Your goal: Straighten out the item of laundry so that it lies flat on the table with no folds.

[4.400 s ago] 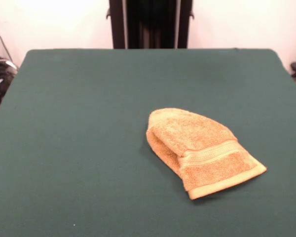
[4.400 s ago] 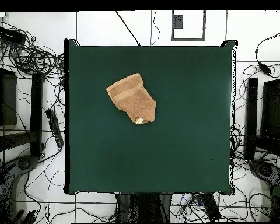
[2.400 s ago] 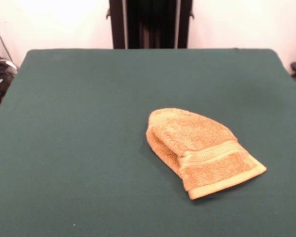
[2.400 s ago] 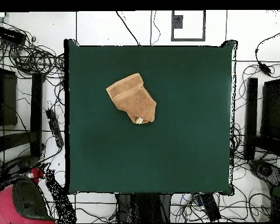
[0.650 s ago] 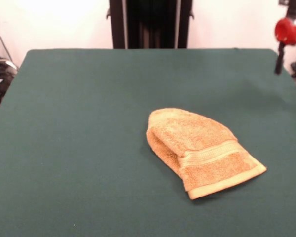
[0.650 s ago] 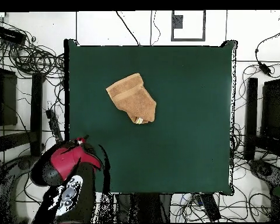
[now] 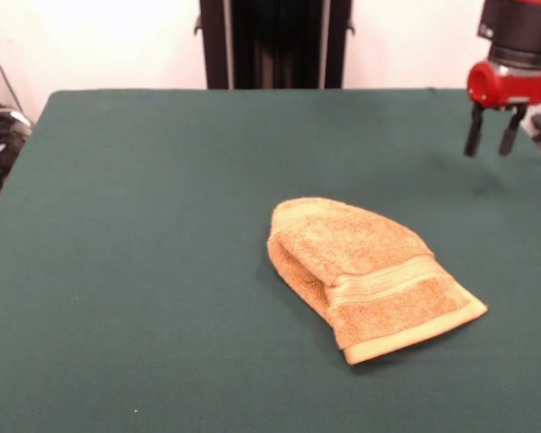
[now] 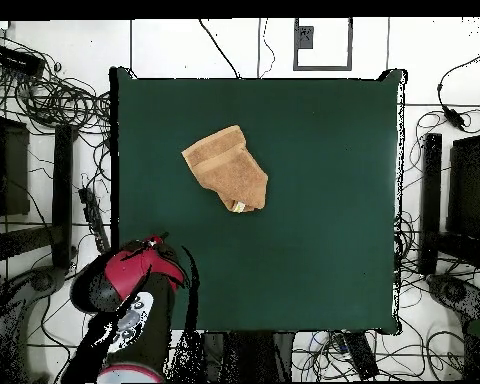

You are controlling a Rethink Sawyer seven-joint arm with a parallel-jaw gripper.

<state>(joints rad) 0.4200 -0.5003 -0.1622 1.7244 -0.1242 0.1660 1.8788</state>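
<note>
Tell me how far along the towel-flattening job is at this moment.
Nothing is done: the hand towel lies folded over itself on the green table. The gripper, open and empty, hangs above the table's edge, well away from the towel. Reaching, grasping and spreading the towel flat all remain.

Bright even light, washed-out wall, soft shadow under towel (image 7: 370, 275)

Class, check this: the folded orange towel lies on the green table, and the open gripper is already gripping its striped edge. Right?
Not quite. The front view shows the open gripper hanging in the air well away from the folded towel, not gripping it. The towel does lie on the green table.
</note>
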